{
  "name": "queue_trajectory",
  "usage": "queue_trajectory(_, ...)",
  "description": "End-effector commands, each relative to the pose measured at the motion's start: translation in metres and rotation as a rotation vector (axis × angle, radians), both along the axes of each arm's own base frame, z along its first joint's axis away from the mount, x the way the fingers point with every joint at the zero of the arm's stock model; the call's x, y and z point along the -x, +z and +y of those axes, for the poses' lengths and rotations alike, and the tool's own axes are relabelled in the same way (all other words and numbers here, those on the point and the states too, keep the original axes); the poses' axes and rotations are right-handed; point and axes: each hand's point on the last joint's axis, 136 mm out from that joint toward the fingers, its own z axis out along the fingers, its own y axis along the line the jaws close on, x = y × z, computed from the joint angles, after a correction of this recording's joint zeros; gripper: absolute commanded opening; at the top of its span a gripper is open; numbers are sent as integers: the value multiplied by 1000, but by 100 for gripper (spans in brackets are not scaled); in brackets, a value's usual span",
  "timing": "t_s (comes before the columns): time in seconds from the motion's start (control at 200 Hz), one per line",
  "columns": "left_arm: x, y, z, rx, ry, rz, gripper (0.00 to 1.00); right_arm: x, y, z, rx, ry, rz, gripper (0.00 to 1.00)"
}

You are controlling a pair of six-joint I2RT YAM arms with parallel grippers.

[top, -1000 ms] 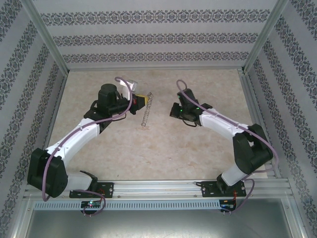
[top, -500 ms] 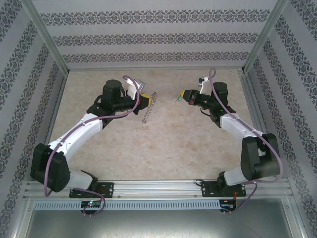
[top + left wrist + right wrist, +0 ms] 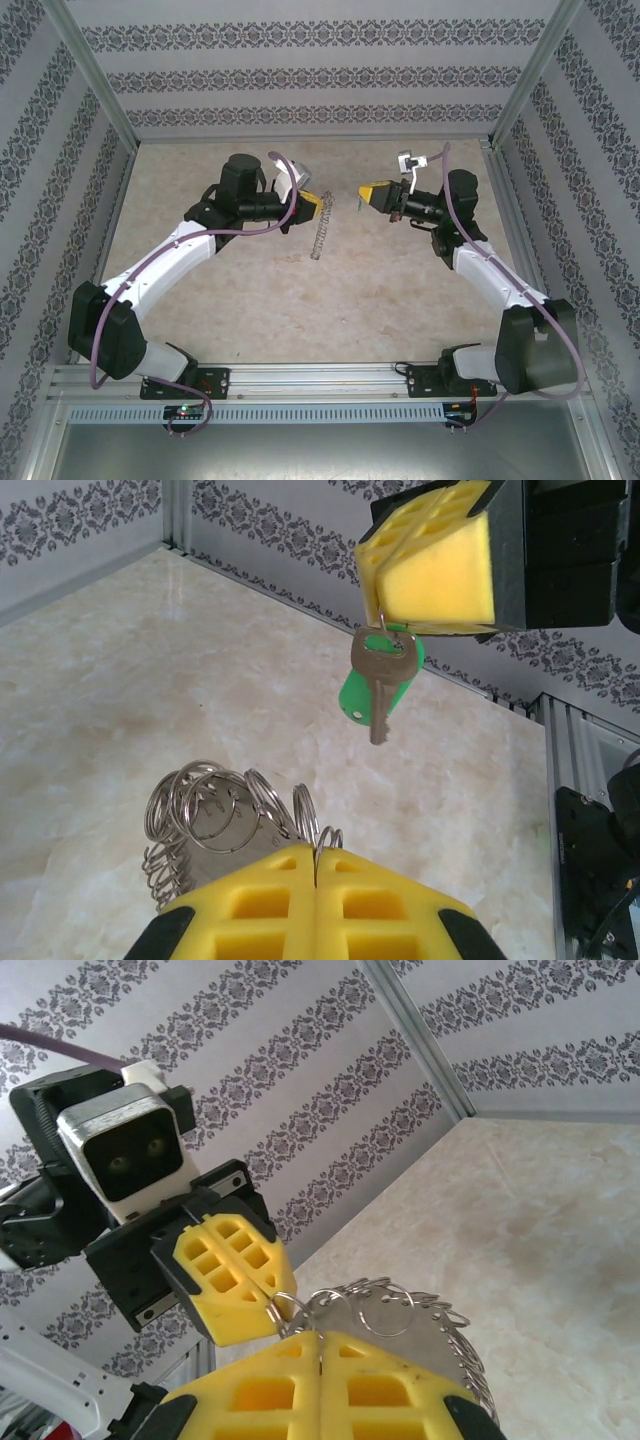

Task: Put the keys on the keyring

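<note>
The left gripper (image 3: 318, 207) is clamped shut on the large thin keyring (image 3: 215, 810) fringed with small silvery rings, above the tabletop (image 3: 400, 290), while the right gripper (image 3: 368, 194), shut on the tiny green-headed key (image 3: 378, 680), faces it just apart, blade seemingly hanging down.

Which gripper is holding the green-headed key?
The right gripper: the green-headed key hangs pinched in its shut yellow tips. The left gripper is shut on the keyring instead.
</note>
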Motion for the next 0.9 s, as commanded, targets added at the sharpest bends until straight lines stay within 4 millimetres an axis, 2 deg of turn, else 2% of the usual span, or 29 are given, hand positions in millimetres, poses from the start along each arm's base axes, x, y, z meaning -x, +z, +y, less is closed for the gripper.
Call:
queue_trajectory(0.0,11,21,-11,27,-79,-62,0,17,9,6,-5,21,-72,0)
queue_trajectory(0.275,25,22,-21,26,-139,-67,0,32,3,18,6,-12,-97,0)
queue_trajectory(0.545,30,21,-27,30,-167,-55,0,39,-1,36,14,23,-102,0)
queue_trajectory(0.894,33,23,-32,51,-183,-45,0,45,-1,49,22,47,-113,0)
